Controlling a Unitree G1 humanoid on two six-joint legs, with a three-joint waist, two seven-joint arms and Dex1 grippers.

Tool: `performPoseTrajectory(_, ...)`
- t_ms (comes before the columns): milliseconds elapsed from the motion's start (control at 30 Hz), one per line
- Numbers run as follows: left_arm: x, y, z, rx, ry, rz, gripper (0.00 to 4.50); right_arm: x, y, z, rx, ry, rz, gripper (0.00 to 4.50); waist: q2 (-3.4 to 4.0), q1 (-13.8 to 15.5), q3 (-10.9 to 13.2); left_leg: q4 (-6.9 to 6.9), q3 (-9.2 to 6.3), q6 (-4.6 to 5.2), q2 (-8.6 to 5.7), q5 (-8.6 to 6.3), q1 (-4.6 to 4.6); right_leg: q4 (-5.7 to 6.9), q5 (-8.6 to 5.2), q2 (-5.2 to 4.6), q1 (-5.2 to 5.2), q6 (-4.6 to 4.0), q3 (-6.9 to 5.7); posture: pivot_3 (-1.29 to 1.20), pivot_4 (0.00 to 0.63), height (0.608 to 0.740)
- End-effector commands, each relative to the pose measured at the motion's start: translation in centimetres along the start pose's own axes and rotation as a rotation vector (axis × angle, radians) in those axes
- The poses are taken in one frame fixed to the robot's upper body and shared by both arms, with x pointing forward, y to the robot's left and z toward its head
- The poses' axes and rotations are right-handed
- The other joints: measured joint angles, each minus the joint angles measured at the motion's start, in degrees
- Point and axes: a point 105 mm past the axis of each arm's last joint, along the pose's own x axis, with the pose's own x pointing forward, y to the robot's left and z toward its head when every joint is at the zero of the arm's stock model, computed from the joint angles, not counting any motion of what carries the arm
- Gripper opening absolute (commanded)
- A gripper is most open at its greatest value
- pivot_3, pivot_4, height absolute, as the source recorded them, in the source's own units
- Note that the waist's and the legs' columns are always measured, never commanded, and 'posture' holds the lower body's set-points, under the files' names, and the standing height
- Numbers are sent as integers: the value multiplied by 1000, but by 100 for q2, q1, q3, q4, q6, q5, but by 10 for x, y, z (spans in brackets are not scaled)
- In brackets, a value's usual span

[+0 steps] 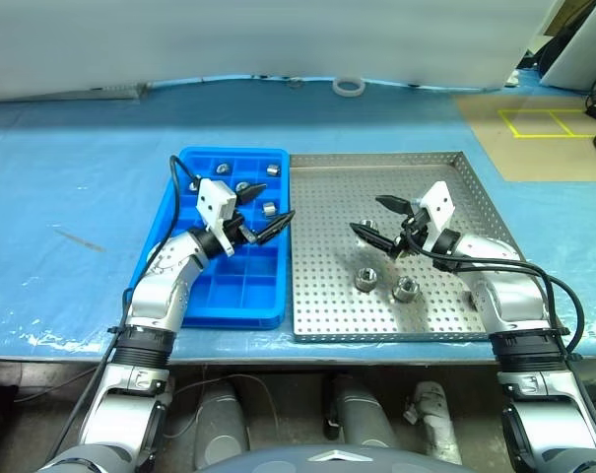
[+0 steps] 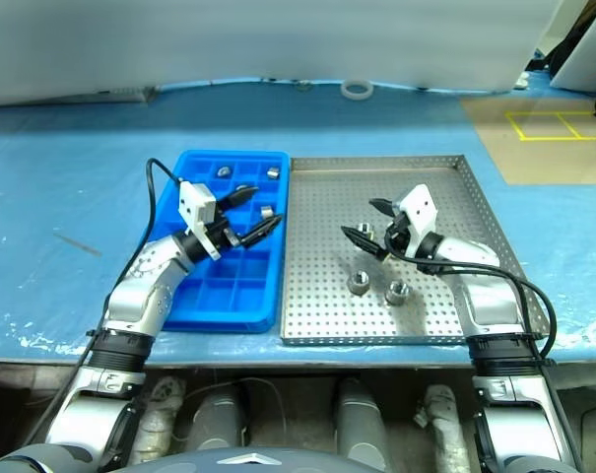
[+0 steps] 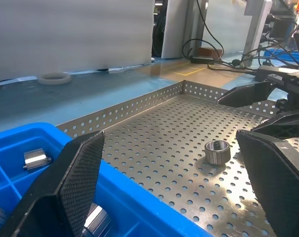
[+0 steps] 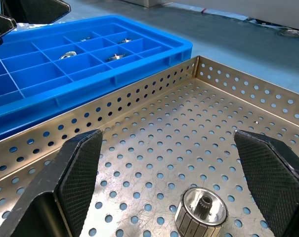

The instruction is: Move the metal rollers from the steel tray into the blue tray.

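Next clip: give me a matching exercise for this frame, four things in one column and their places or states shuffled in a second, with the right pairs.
Things:
1. left gripper
2. right gripper
3. white tape ring
4. blue tray

Places or states:
A. on the blue table cover beyond both trays
B. jaws open, over the steel tray, a metal roller on the tray floor between its fingers
C. lies against the steel tray's left rim, some rollers in its far compartments
D. jaws open, over the blue tray

Pairs: 1-D, 2-B, 3-A, 4-C
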Motion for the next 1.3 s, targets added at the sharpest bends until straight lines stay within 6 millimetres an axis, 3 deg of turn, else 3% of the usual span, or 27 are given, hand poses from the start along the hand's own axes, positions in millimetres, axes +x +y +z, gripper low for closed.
performPoseTrajectory(33,4,-2,11,37,-31,-20,4500,-5,-8,21,-16,-72,-32,4461,0,0,0,0,0,0,0,0,0,0,0,0,0,0,0,-206,150,740)
performPoseTrajectory(1033,8,-4,9,38,-12,-51,4500,-8,-9,21,-45,-65,-55,4461,0,-5,0,-8,5,0,0,0,-1,-7,-1,0,-4,2,1,-239,150,740)
performPoseTrajectory(1167,12,-3,12,16,-21,-59,4500,-10,-12,22,-48,-68,-71,4461,0,-4,0,-9,5,0,0,0,-1,-7,-2,0,-6,3,1,-255,150,740)
performPoseTrajectory(1300,22,-2,4,-7,40,-90,4500,-16,-13,21,-62,-49,-83,4461,0,-4,0,-9,8,1,-5,-1,-4,-7,-2,1,-7,3,2,-298,150,740)
